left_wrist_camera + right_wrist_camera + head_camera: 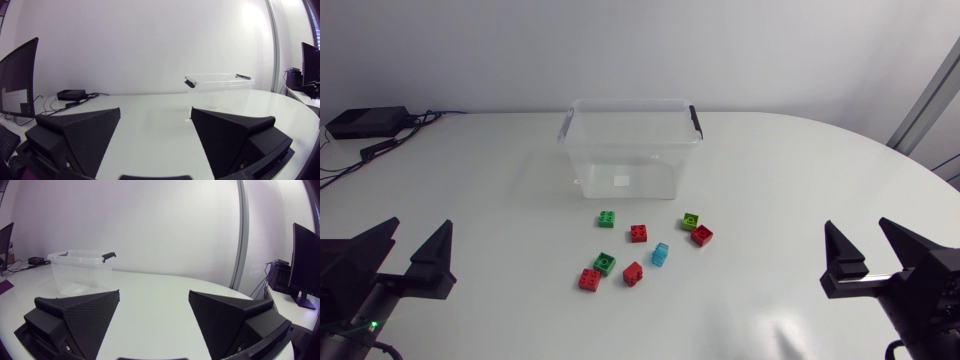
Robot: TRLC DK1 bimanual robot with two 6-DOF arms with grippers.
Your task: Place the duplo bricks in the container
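With the left gripper [420, 226] and right gripper [856, 226] sitting spread wide and empty, eight duplo bricks [639, 233] are lying bunched at six o'clock from the clear container [630, 150], so a descending finger is probably risking scattering neighbours.

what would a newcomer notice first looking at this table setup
The clear container stands at the far middle of the white table, with no bricks in it. Just in front lies a loose scatter of red, green and one light-blue duplo bricks. The left gripper and right gripper sit at the near corners, jaws open, holding nothing.
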